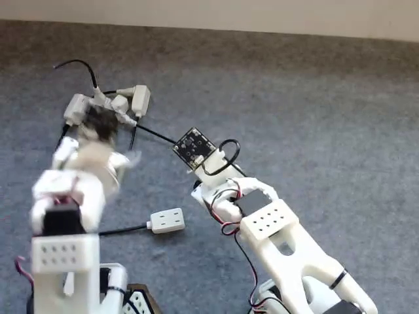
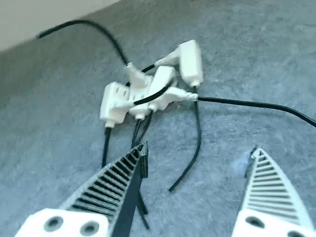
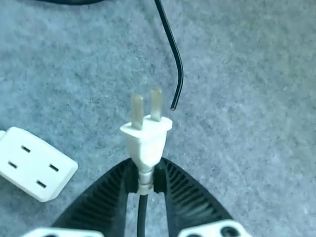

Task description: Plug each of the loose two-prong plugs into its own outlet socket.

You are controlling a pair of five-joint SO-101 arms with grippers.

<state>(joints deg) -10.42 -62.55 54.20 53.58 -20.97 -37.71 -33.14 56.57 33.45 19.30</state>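
High camera is sitting fixed above and behind both arm bases, looking down and forward across the grey surface (image 1: 327, 118) toward the far wall (image 1: 262, 13); wide, distant framing.

Left wrist camera is riding behind the left end effector (image 2: 200, 148), looking between its spread tips at the cluster of outlet blocks (image 2: 143, 91), fairly near.

Right wrist camera is looking past the right end effector (image 3: 145, 170), very close on the two-prong plug (image 3: 145, 133) clamped there.

High view is sharing the cluster of outlet blocks (image 1: 108, 108) with the left wrist view, and the white outlet block (image 1: 167, 220) with the right wrist view (image 3: 32, 165).
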